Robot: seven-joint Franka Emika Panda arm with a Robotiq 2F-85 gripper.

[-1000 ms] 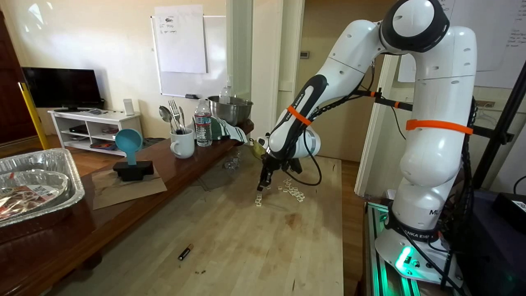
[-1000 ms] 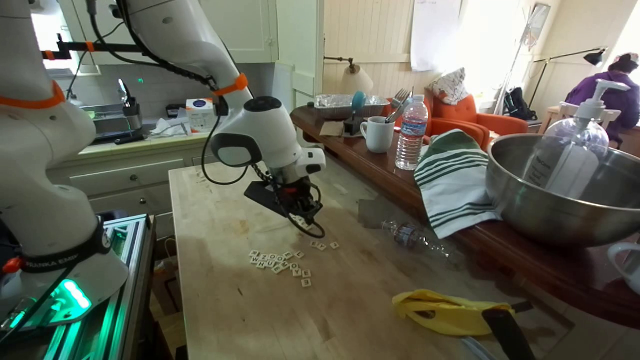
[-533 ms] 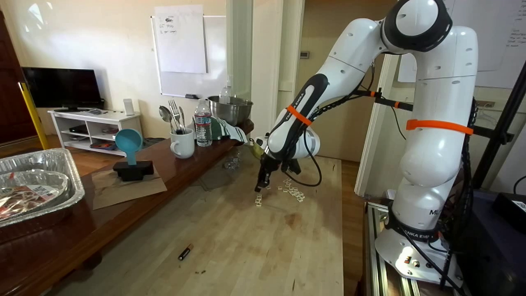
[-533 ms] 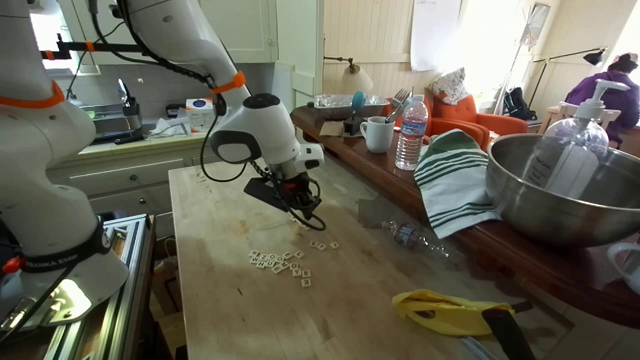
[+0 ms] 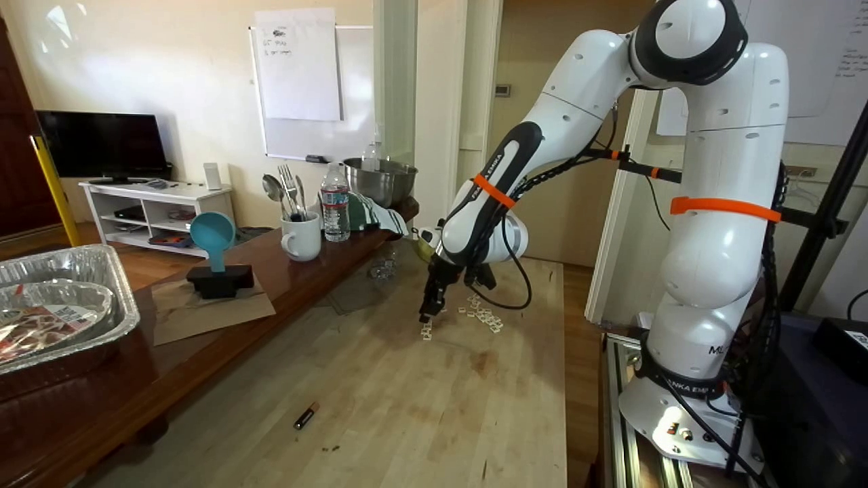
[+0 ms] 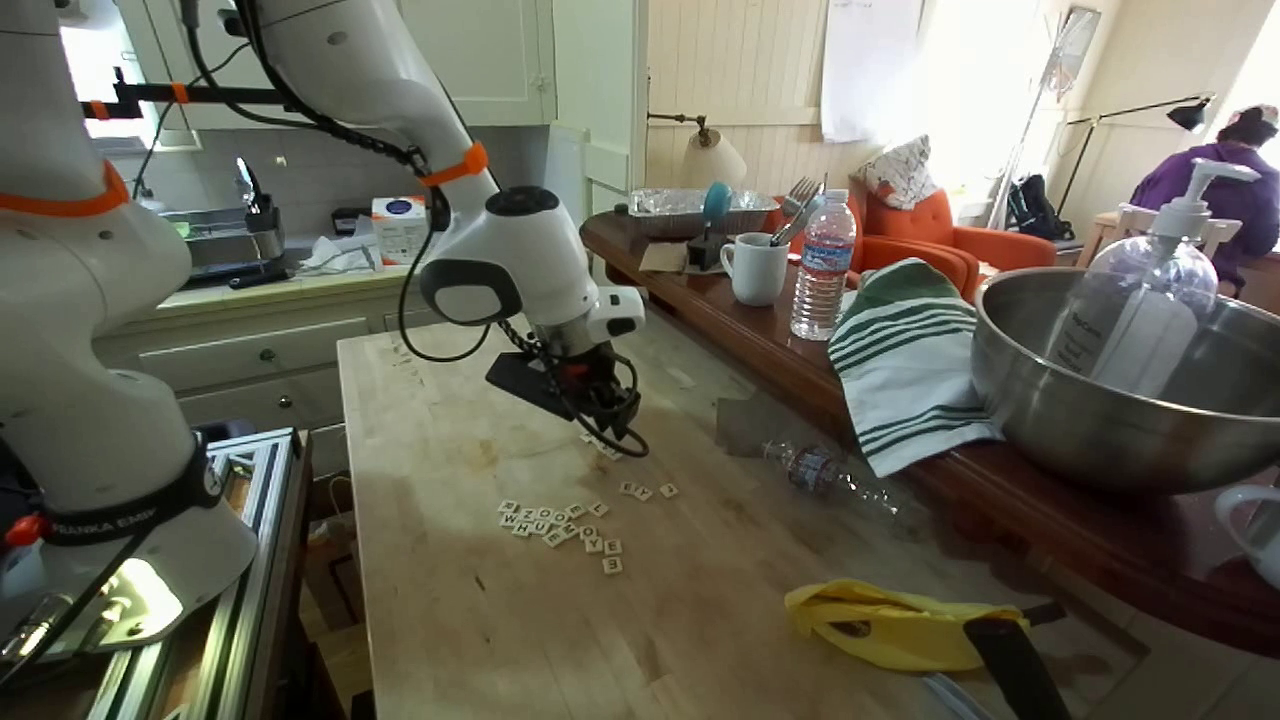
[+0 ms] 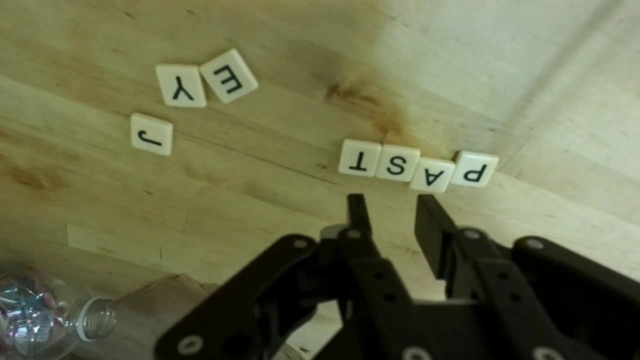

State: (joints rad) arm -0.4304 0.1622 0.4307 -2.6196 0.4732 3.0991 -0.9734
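Observation:
My gripper (image 7: pixel 391 197) is open, with nothing between its fingers. In the wrist view its fingertips are just below a row of white letter tiles: T (image 7: pixel 360 158), S (image 7: pixel 397 163), A (image 7: pixel 432 174) and P (image 7: pixel 474 169). No contact with them is visible. Loose tiles Y (image 7: pixel 181 86), E (image 7: pixel 229 76) and J (image 7: pixel 151 134) lie to the upper left. In an exterior view the gripper (image 5: pixel 424 317) is over the end of the tile row (image 5: pixel 426 332). In an exterior view the gripper (image 6: pixel 620 425) partly hides that row (image 6: pixel 600 446).
A cluster of several tiles (image 6: pixel 545 522) lies on the wooden table (image 6: pixel 480 640). A clear plastic bottle (image 6: pixel 815 470), a yellow bag (image 6: pixel 890 625) and a battery (image 5: pixel 306 415) are also there. A raised dark ledge (image 6: pixel 690 290) carries a mug (image 6: pixel 757 270) and a steel bowl (image 6: pixel 1040 370).
My gripper has shifted a little along the tile row, uncovering more of it. The base light has turned from green to white. The tiles look unmoved.

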